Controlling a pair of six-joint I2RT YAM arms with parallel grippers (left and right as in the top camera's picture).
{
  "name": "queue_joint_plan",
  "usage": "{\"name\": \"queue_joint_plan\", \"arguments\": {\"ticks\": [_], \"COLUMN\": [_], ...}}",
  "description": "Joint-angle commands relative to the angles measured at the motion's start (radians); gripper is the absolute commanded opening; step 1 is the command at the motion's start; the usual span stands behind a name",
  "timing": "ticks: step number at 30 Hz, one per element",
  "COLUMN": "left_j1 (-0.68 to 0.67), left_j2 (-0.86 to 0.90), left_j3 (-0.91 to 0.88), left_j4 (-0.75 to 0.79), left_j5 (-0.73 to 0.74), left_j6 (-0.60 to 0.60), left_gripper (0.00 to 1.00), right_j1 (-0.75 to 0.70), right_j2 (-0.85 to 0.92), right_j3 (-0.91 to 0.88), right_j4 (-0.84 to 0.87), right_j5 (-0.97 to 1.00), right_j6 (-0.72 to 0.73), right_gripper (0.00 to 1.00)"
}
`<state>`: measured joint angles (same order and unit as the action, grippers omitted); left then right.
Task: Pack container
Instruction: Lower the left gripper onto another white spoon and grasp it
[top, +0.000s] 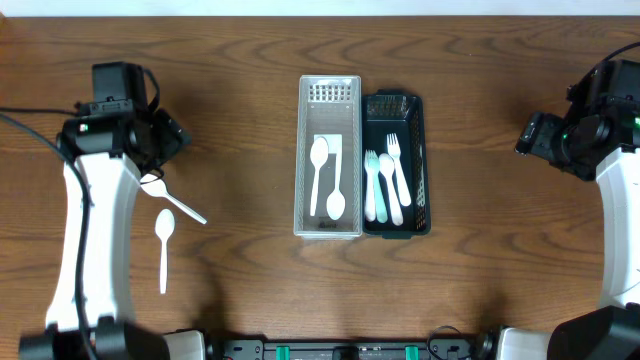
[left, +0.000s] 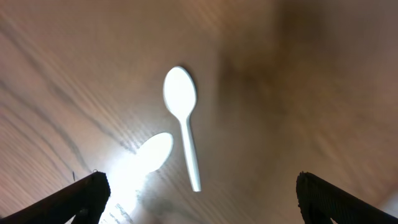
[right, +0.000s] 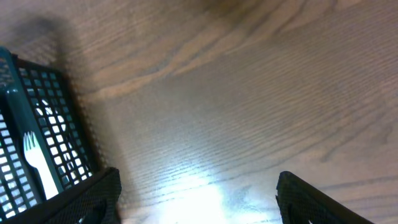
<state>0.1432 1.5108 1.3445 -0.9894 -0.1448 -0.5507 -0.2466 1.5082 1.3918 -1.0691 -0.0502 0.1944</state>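
Two white plastic spoons lie on the wood table at the left: one whole (top: 164, 245), one slanted (top: 180, 203) with its head partly under my left arm. In the left wrist view one spoon (left: 181, 112) shows whole and a second bowl (left: 154, 152) sits in glare beside it. My left gripper (top: 166, 138) (left: 202, 186) is open and empty above them. The clear container (top: 303, 160) holds two white spoons (top: 319, 160). The dark green basket (top: 425, 160) beside it holds forks (top: 395, 170). My right gripper (top: 530, 135) (right: 198, 183) is open and empty, right of the basket (right: 59, 124).
The two containers stand side by side, touching, at the table's centre. A white fork (right: 36, 160) shows through the basket's mesh in the right wrist view. Bare wood lies between each arm and the containers.
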Motion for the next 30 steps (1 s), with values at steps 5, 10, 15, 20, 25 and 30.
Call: {"name": "queue_joint_plan", "arguments": {"ticks": [5,10,15,20,25,30], "left_j1": [0.075,0.081,0.082,0.083,0.083,0.083], "left_j2": [0.137,0.2,0.229,0.233,0.234,0.234], "left_j3": [-0.126,-0.192,-0.245,-0.306,-0.321,-0.321], "left_j4": [0.118,0.192,0.252,0.325,0.356,0.386], "left_j5": [0.119,0.119,0.119,0.119,0.119,0.119], "left_j6": [-0.017,-0.028,-0.052,-0.053,-0.052,-0.045], "left_gripper": [0.98,0.98,0.98,0.98,0.98,0.98], "right_j1": [-0.001,-0.001,-0.001,-0.001,-0.001,-0.001], "right_j2": [0.001,0.001,0.001,0.001,0.001,0.001], "right_j3": [-0.002,-0.002,-0.002,-0.002,-0.002,-0.002], "right_j4": [-0.026,-0.038,-0.051,-0.064,-0.076,-0.087], "right_j5": [-0.002,-0.002,-0.002,-0.002,-0.002,-0.002], "right_j6": [-0.02,-0.02,-0.02,-0.02,-0.021,-0.021], "right_gripper": [0.83,0.84,0.84,0.84,0.84,0.84]}}
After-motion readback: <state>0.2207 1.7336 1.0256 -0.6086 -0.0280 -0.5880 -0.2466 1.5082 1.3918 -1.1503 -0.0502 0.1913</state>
